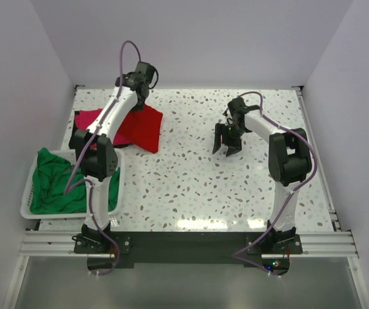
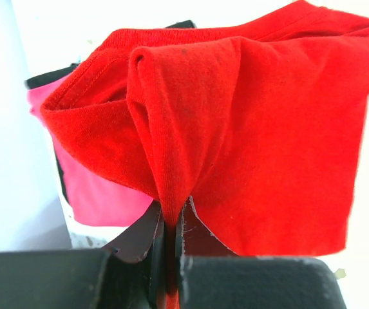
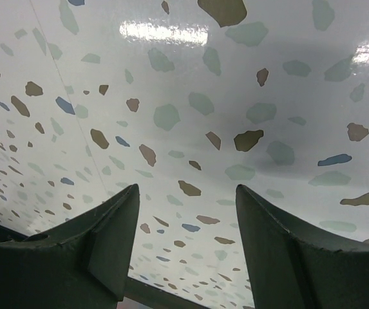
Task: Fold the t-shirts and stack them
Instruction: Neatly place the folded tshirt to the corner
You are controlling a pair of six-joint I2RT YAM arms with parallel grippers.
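The left gripper is extended to the far left part of the white terrazzo-pattern table, and its jaws are closed almost fully on a pinched fold of the large bright red cotton t-shirt. In the left wrist view, the red t-shirt rises from between the two black fingers in a narrow gathered ridge and spreads out in loose folds beyond it. The rest of the garment hangs partly folded from the raised gripper. The magenta-pink t-shirt lies flat just beside the red one, on its left, with the red cloth overlapping it. A black edge shows at the pink shirt's far side; what it belongs to cannot be determined. The crumpled green t-shirt fills the white slatted plastic basket at the near left edge of the table. The right gripper hangs above bare table right of centre, well apart from all garments, jaws spread apart and holding nothing.
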